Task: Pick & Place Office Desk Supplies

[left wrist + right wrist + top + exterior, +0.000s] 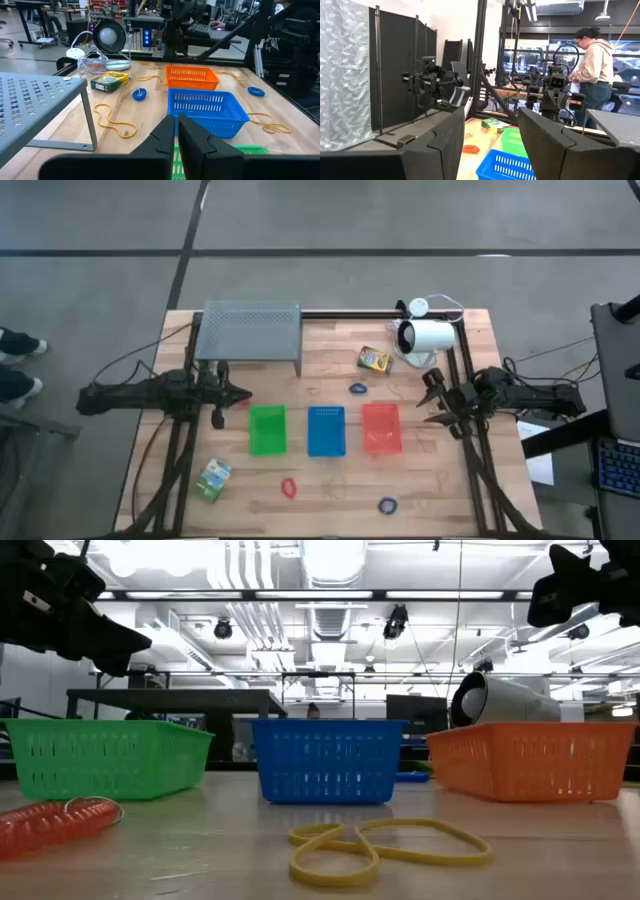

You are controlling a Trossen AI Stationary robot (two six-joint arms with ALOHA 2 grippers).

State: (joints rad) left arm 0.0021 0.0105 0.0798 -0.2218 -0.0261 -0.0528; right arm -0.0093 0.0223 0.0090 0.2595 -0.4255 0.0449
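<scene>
Three small baskets stand in a row mid-table: green (pixel 267 430), blue (pixel 326 430) and orange-red (pixel 381 428). One crayon box (pixel 374 360) lies at the far right, another (pixel 213 478) at the near left. A red loop (pixel 289 488) and two blue loops (pixel 358 389) (pixel 387 505) lie on the wood, as does a thin yellowish rubber band (pixel 385 845). My left gripper (pixel 246 395) hovers shut, left of the green basket. My right gripper (pixel 428 399) hovers open, right of the orange-red basket. Neither holds anything.
A grey perforated rack (pixel 250 332) stands at the far left and a white lamp-like device (pixel 427 337) at the far right. More rubber bands (pixel 115 122) lie loose on the wood. A person (pixel 595 65) stands beyond the table's left side.
</scene>
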